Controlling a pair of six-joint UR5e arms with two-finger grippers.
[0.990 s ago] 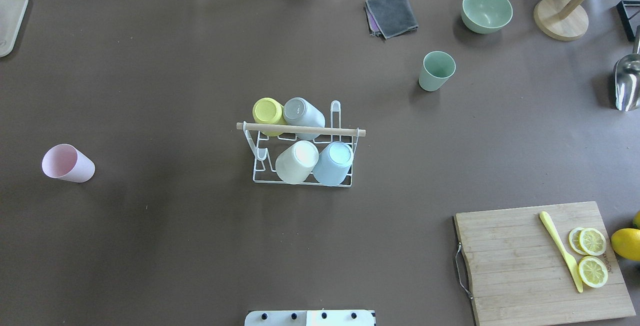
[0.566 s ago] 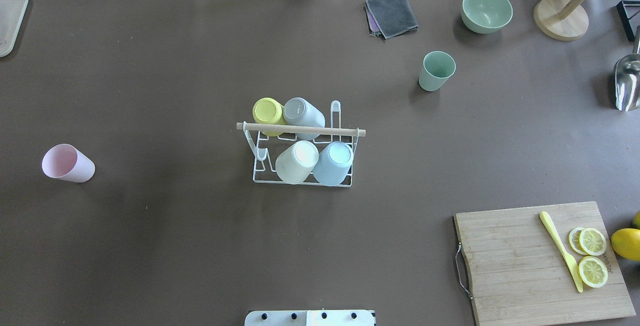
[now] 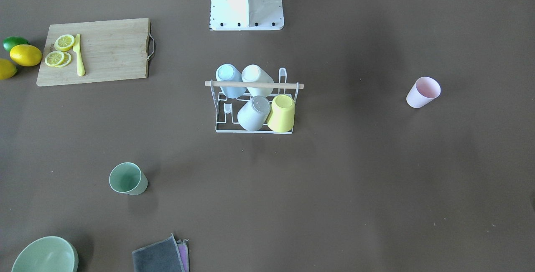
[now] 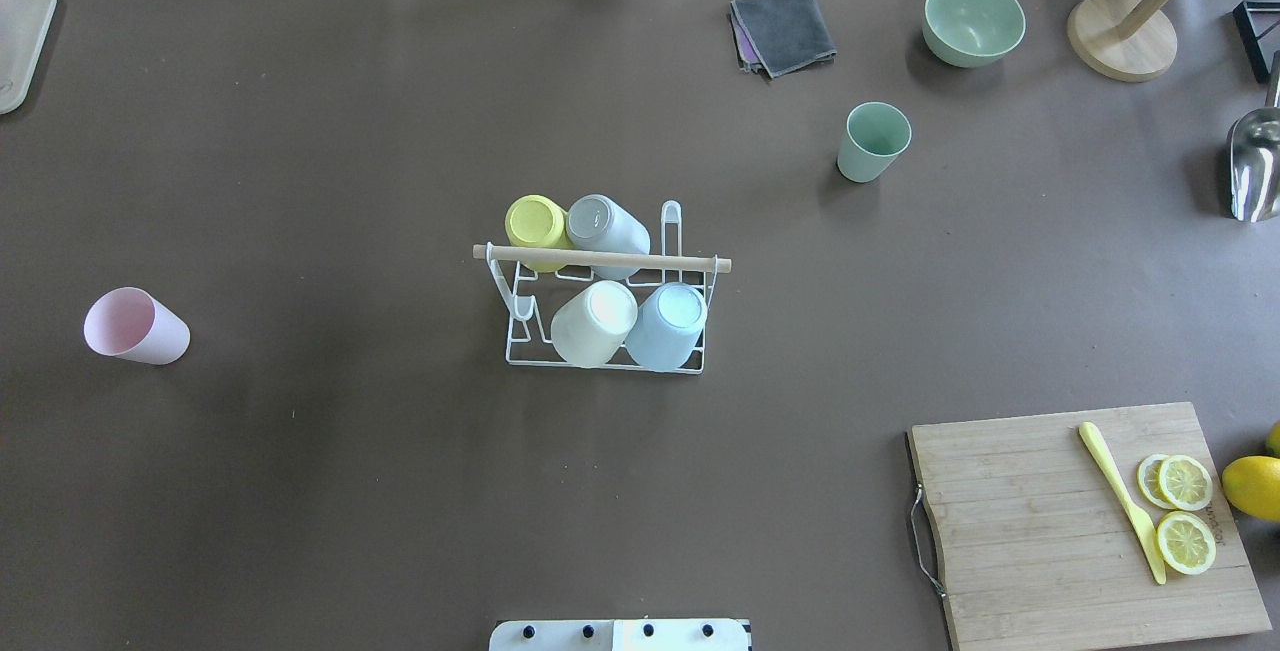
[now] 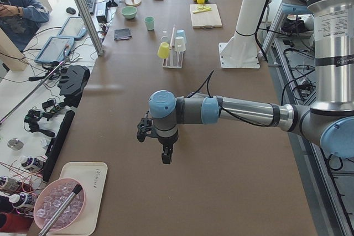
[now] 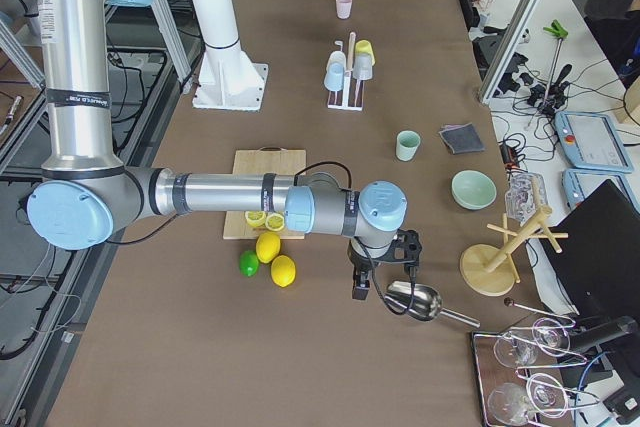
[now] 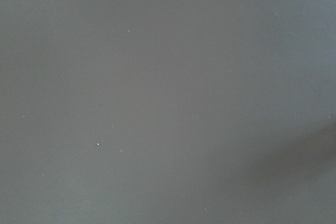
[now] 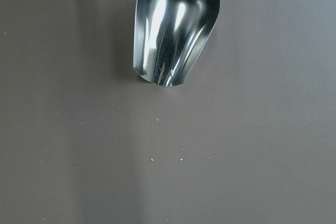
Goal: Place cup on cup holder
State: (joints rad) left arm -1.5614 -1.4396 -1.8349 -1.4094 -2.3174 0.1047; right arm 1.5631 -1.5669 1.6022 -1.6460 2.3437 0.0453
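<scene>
Overhead exterior | cup holder (image 4: 600, 258) is set in the middle, two prongs (image 4: 670, 219) are bare for more cups | pink cup (image 4: 135, 326) and green cup (image 4: 873, 141) are seen well apart from it | left gripper (image 5: 166, 157), right gripper (image 6: 358, 287): open or closed cannot be told

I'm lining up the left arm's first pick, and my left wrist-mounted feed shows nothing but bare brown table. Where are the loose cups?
Observer: A pink cup stands upright on the robot's left side of the table, well apart from the cup holder.
Operator: Any room on the holder?
Observer: A yellow cup, a grey cup, a cream cup and a blue cup sit upside down on it. The far-right prong and the near-left prong are free.
Operator: Any other loose cup?
Observer: A green cup stands upright on the robot's right side, beyond the holder.
</scene>
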